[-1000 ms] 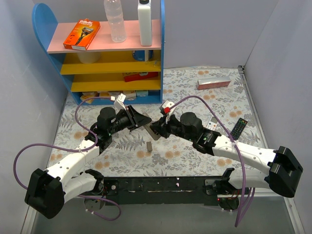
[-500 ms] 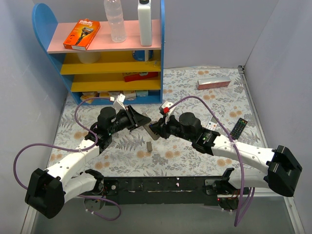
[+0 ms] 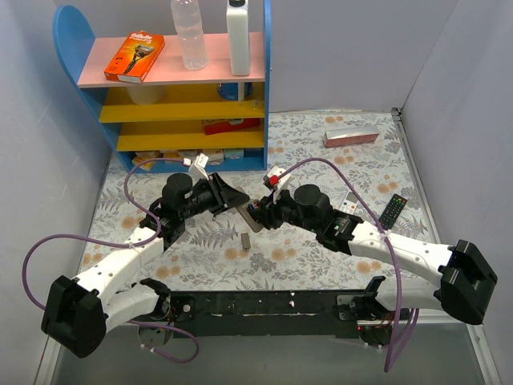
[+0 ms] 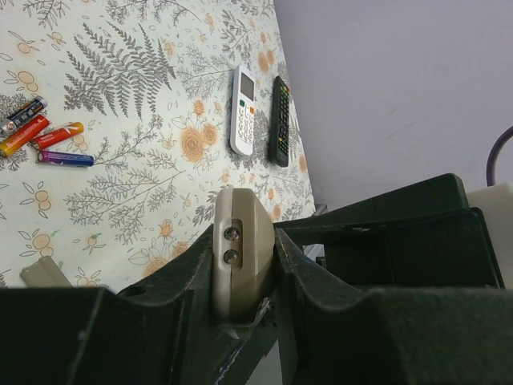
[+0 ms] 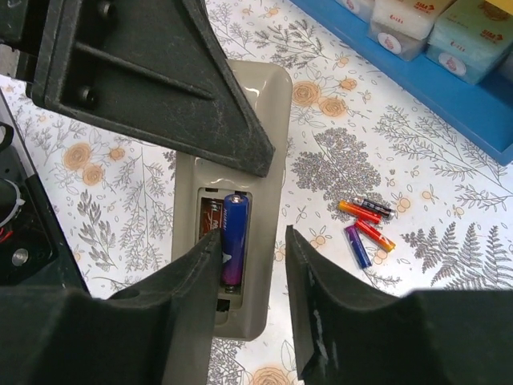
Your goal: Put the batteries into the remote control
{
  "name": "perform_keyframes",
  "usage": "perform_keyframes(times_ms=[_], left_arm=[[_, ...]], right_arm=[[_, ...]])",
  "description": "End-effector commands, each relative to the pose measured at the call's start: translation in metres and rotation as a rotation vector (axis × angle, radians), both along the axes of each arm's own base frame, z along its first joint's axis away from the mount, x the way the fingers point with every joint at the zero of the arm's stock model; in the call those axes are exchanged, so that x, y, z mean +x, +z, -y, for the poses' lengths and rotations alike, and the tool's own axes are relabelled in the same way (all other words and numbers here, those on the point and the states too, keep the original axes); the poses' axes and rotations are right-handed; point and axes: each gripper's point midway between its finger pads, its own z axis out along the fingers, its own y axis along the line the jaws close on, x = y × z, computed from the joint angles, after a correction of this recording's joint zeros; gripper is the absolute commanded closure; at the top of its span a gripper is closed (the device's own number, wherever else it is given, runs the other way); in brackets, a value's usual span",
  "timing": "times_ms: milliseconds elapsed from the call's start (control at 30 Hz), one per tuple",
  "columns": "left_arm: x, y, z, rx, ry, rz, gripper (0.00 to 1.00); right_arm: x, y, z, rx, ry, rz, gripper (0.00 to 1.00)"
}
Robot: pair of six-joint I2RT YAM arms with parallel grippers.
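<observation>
The left gripper [image 4: 244, 249] is closed on the remote control [image 5: 268, 160], pinching it by its front and back faces and holding it off the cloth over the middle of the table, back upward and battery bay uncovered. The right gripper [image 5: 252, 241] hangs over that bay with its fingers parted well wider than a cell and clamped on nothing.

A blue-purple battery [image 5: 234, 241] lies lengthwise in the bay, apparently seated, though its contacts are too shadowed to confirm. Beside it, under the near finger, a reddish cell [image 5: 211, 218] shows in the other slot. I judge the loading close to done. What seems left is pressing the cells home and refitting the lid, probably the small grey piece [image 3: 245, 239] lying on the cloth toward the near edge.

A few spare batteries [image 5: 365, 227], orange, red and purple, lie loose between the held remote and the shelf's foot. The overhead view hides them behind the arms.

The table wears a floral cloth [image 3: 321, 160]. A blue shelf unit [image 3: 184, 88] stands at the far left corner with a razor box [image 3: 135, 56] and two bottles on top. A pink box [image 3: 351, 137] sits near the far right corner. A slim white remote [image 4: 244, 120] and a black remote [image 4: 279, 120] lie side by side by the right edge. Plain pale walls close the space in.
</observation>
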Motion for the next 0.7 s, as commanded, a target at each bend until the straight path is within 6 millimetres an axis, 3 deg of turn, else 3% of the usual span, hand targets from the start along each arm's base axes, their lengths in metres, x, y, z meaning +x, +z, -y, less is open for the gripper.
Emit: perform_keyframes(times_ms=[0,333,567,667], left_arm=[[-0.004,0.027,0.004,-0.035,-0.031,0.042,1.0],[-0.005,0.026,0.004,-0.031,-0.033,0.036,1.0],[-0.007,0.027,0.003,-0.034,-0.034,0.039,1.0],[-0.008,0.027,0.003,-0.031,-0.036,0.037,1.0]], right_arm=[[0.001,0.007,0.009,-0.009,-0.028,0.001,0.55],[-0.011,0.03,0.006,0.014,0.041,0.01,0.45],[-0.009,0.02,0.006,-0.02,0.039,-0.001,0.45],[-0.011,0.026,0.003,-0.007,0.059,0.005,0.45]])
